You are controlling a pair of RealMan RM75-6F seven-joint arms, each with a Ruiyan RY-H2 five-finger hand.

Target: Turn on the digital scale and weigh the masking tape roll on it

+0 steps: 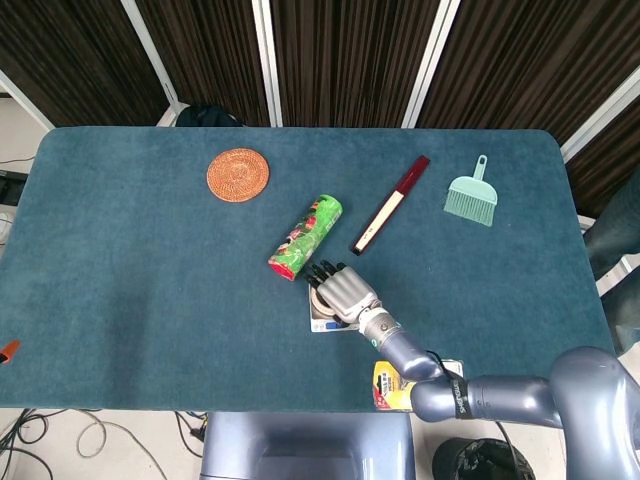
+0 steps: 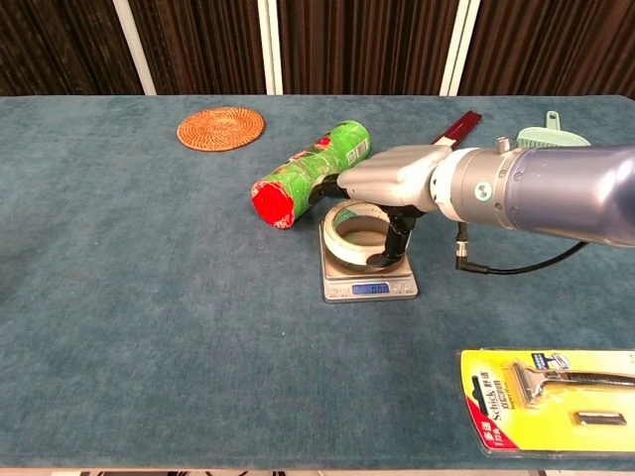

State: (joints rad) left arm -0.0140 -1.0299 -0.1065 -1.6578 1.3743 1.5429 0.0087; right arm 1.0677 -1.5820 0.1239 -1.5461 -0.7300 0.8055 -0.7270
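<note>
The small silver digital scale [image 2: 369, 289] stands at the table's middle, its blue display lit, digits reading 0.00. The cream masking tape roll [image 2: 358, 236] lies flat on the scale's platform. My right hand [image 2: 393, 182] reaches over it from the right and has let go of the roll, fingers down its far and right sides. In the head view the right hand [image 1: 342, 289] covers most of the scale [image 1: 322, 323], and a sliver of the tape roll [image 1: 313, 297] shows at its left. My left hand is out of sight.
A green can [image 2: 312, 173] with a red end lies just behind-left of the scale. A wicker coaster [image 2: 221, 128] sits far left, a red-and-white stick [image 1: 390, 204] and a mint brush [image 1: 470, 193] at the back right. A yellow razor pack [image 2: 552, 398] lies at the front right.
</note>
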